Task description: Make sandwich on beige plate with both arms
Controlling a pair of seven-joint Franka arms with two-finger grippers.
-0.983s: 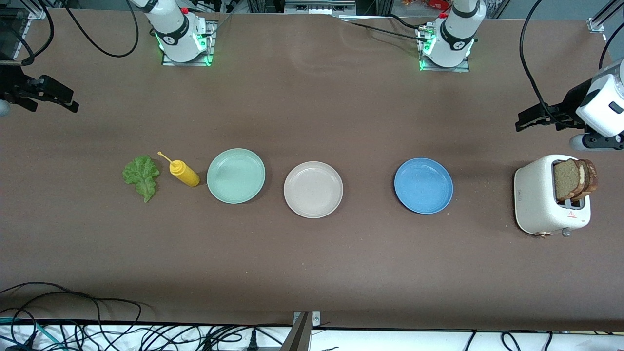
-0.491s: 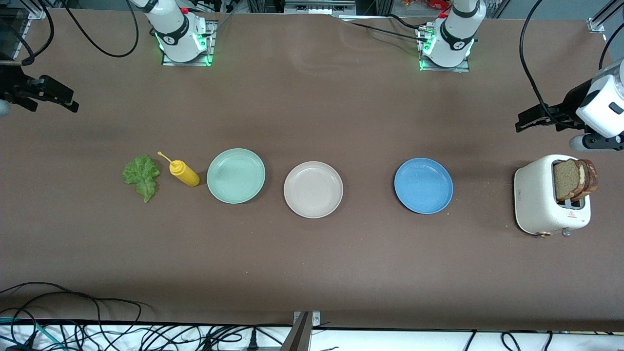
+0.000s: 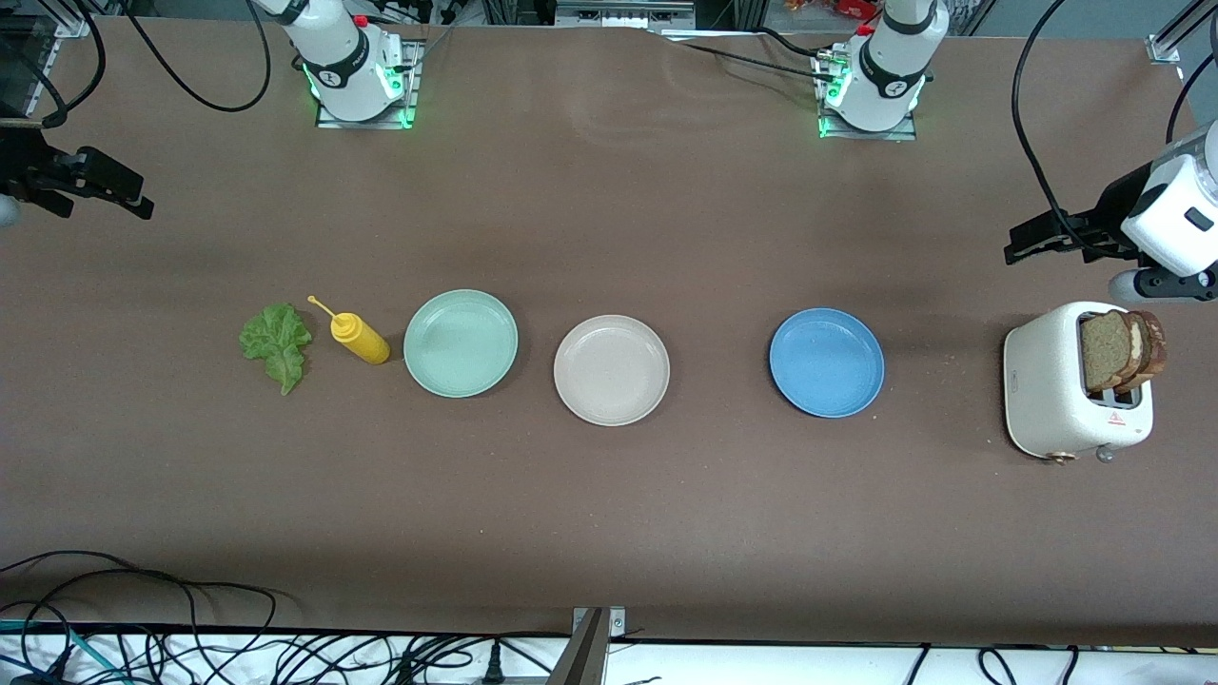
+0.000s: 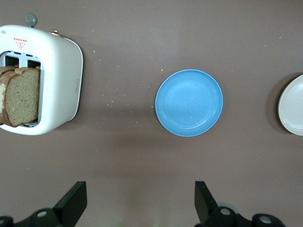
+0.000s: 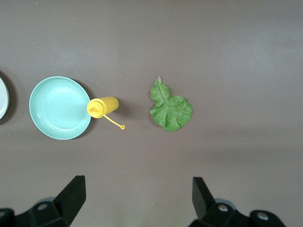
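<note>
The beige plate [image 3: 611, 369] sits bare in the middle of the table, and its rim shows in the left wrist view [image 4: 293, 106]. Two brown bread slices [image 3: 1123, 350] stand in the toaster slots [image 4: 21, 97] at the left arm's end. A green lettuce leaf [image 3: 277, 344] lies flat on the table at the right arm's end [image 5: 170, 109]. My left gripper [image 3: 1014, 240] hangs open in the air over the table beside the toaster [image 4: 140, 201]. My right gripper [image 3: 141, 195] hangs open over the table near the lettuce's end [image 5: 137, 198]. Neither holds anything.
A white toaster [image 3: 1056, 390] stands at the left arm's end. A blue plate [image 3: 826, 362] lies between it and the beige plate. A mint-green plate [image 3: 461, 342] and a yellow squeeze bottle [image 3: 360, 338] lie beside the lettuce. Cables run along the table's front edge [image 3: 190, 647].
The left arm's hand has shifted slightly above the table beside the toaster. The right arm and all things on the table stay as they were.
</note>
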